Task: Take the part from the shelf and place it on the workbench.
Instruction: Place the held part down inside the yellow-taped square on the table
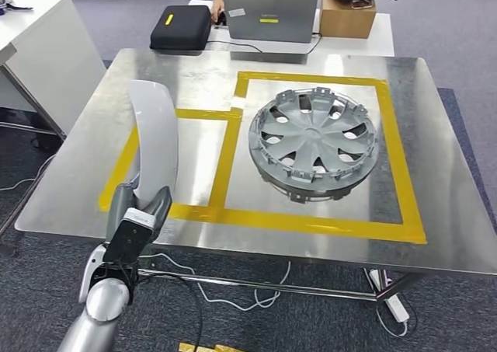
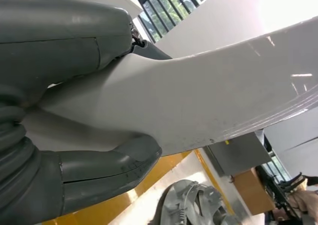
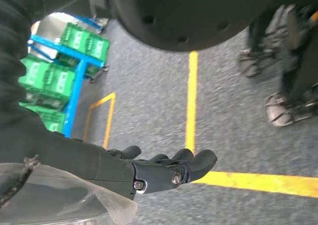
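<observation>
While the left hand point(image 1: 137, 212) is raised at the near edge of the counter point(image 1: 445, 212), a long curved grey part point(image 1: 154, 138) is held in it, gripped at the lower end between thumb and fingers; the grip is confirmed in the left wrist view, where the part point(image 2: 210, 101) is seen clamped between the thumb and the dark fingers point(image 2: 112, 168). The part is carried upright above the smaller of two bays marked out in yellow tape point(image 1: 225, 162), apart from the steel surface. A grey wheel cover point(image 1: 311, 142) is already lying in the larger bay alongside. The right hand point(image 3: 161, 168) is seen hanging over the carpeted floor, fingers loosely extended and nothing held. The carrying step is judged nearly finished, with placement outstanding. For the next move, the part would need to be lowered and laid flat inside the left bay, kept off the tape and the wheel cover, before the grip is released.
</observation>
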You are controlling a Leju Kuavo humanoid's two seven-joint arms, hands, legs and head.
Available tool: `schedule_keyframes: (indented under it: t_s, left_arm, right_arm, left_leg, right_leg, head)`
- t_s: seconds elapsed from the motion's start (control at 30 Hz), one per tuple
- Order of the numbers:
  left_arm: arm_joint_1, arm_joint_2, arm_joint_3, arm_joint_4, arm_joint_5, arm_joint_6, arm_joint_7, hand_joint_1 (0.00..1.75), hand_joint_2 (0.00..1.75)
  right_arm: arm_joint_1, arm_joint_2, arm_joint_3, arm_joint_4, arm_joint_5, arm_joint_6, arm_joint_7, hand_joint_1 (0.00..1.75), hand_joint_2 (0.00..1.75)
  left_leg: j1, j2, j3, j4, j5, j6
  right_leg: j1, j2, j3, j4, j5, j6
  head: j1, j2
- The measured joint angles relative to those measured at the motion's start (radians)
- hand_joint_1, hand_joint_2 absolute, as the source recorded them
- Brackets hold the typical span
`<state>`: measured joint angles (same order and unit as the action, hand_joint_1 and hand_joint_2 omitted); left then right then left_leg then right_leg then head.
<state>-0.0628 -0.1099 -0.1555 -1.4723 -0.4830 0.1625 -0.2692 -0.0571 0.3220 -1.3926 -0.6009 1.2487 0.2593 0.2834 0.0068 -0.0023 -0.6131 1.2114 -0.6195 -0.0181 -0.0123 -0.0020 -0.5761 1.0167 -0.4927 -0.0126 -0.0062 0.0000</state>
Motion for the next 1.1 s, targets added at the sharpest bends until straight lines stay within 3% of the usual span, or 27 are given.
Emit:
schedule_keyframes:
  t_s: [0.03, 0.07, 0.1, 0.17, 0.23, 0.4, 0.53, 0.87, 1.1]
  left_arm:
    - [0.001, 0.000, 0.000, 0.002, -0.001, 0.000, 0.000, 1.75, 1.75]
    - [0.003, 0.001, 0.000, 0.003, -0.001, 0.000, 0.001, 1.75, 1.75]
    - [0.003, 0.001, 0.001, 0.004, -0.003, 0.000, 0.001, 1.75, 1.75]
    - [0.003, 0.002, 0.001, 0.005, -0.005, 0.001, 0.002, 1.75, 1.75]
    - [0.001, 0.002, 0.002, 0.006, -0.007, 0.001, 0.003, 1.75, 1.75]
    - [-0.003, 0.005, 0.006, 0.009, -0.017, 0.002, 0.003, 1.75, 1.75]
    - [-0.011, 0.006, 0.008, 0.017, -0.029, 0.004, 0.003, 1.75, 1.75]
    - [-0.084, 0.024, -0.003, 0.142, -0.221, 0.038, 0.061, 1.75, 1.75]
    - [-0.181, 0.059, -0.019, 0.348, -0.377, 0.034, 0.140, 1.75, 1.75]
  right_arm:
    - [0.000, 0.000, 0.000, 0.000, 0.000, 0.000, 0.000, 0.00, 1.75]
    - [0.001, 0.000, 0.000, 0.000, 0.001, 0.000, 0.000, 0.00, 1.75]
    - [0.002, 0.000, 0.000, 0.000, 0.002, 0.000, 0.000, 0.00, 1.75]
    - [0.003, 0.000, 0.000, 0.002, 0.004, 0.000, 0.000, 0.00, 1.75]
    - [0.002, 0.000, 0.000, 0.004, 0.007, -0.001, 0.000, 0.00, 1.75]
    - [0.000, -0.001, 0.000, 0.010, 0.011, -0.004, 0.000, 0.00, 1.75]
    - [-0.003, -0.005, 0.000, 0.015, 0.014, -0.007, 0.000, 0.00, 1.75]
    - [-0.013, -0.030, 0.002, 0.076, 0.040, -0.044, 0.000, 0.00, 1.75]
    - [-0.026, -0.064, 0.012, 0.157, 0.062, -0.082, 0.000, 0.00, 1.75]
  left_leg:
    - [0.001, 0.000, -0.038, 0.060, -0.013, -0.002]
    - [0.001, 0.000, -0.064, 0.092, -0.009, -0.002]
    - [0.001, 0.000, -0.072, 0.086, 0.018, -0.001]
    - [0.000, 0.000, -0.040, -0.026, 0.111, 0.008]
    - [-0.005, 0.000, 0.000, -0.136, 0.163, 0.020]
    - [-0.008, -0.003, 0.021, -0.185, 0.155, 0.034]
    - [-0.012, -0.003, 0.032, -0.185, 0.147, 0.032]
    - [-0.014, -0.003, 0.033, -0.184, 0.143, 0.038]
    - [-0.011, -0.002, 0.036, -0.185, 0.143, 0.038]
  right_leg:
    - [0.000, 0.000, 0.004, 0.000, -0.004, -0.001]
    - [0.000, 0.001, 0.010, 0.000, -0.009, -0.001]
    - [0.001, 0.003, 0.018, 0.000, -0.015, 0.000]
    - [0.001, 0.005, 0.035, 0.000, -0.026, 0.004]
    - [0.004, 0.006, 0.044, 0.001, -0.038, 0.014]
    - [0.003, 0.001, 0.044, -0.001, -0.043, 0.040]
    - [0.004, 0.000, 0.063, -0.014, -0.046, 0.015]
    - [0.001, 0.000, 0.069, -0.027, -0.045, 0.038]
    - [0.003, 0.001, 0.072, -0.027, -0.045, 0.039]
  head:
    - [0.000, 0.000]
    - [0.000, 0.000]
    - [0.000, 0.000]
    - [0.000, 0.000]
    - [0.001, 0.000]
    - [0.009, 0.000]
    - [0.013, 0.000]
    - [0.013, 0.000]
    - [0.013, 0.000]
